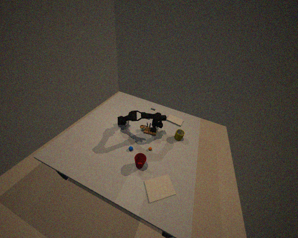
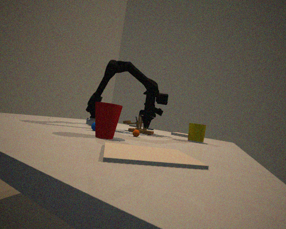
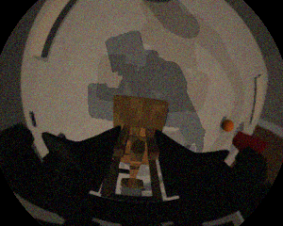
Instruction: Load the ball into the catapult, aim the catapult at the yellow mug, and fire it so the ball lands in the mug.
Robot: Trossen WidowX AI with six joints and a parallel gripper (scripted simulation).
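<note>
The wooden catapult (image 1: pixel 149 133) (image 2: pixel 148 132) (image 3: pixel 141 111) stands on the table, its spoon end towards the arm's base. My gripper (image 1: pixel 153 130) (image 2: pixel 146 127) (image 3: pixel 138 131) points down over it, its fingertips closed in on either side of the catapult's frame, seemingly gripping it. The orange ball (image 1: pixel 150 148) (image 2: pixel 136 133) (image 3: pixel 227 125) and the larger blue ball (image 1: pixel 130 148) (image 2: pixel 93 126) lie on the table, away from the catapult. The yellow mug (image 1: pixel 179 135) (image 2: pixel 197 132) stands upright, beyond the catapult from the arm's base.
A red cup (image 1: pixel 140 160) (image 2: pixel 107 120) (image 3: pixel 249 141) stands near the two balls. A flat pale board (image 1: pixel 159 189) (image 2: pixel 148 153) lies beyond it. Another board (image 1: pixel 175 120) lies behind the yellow mug, and a small grey piece (image 1: pixel 153 109) lies near the back edge.
</note>
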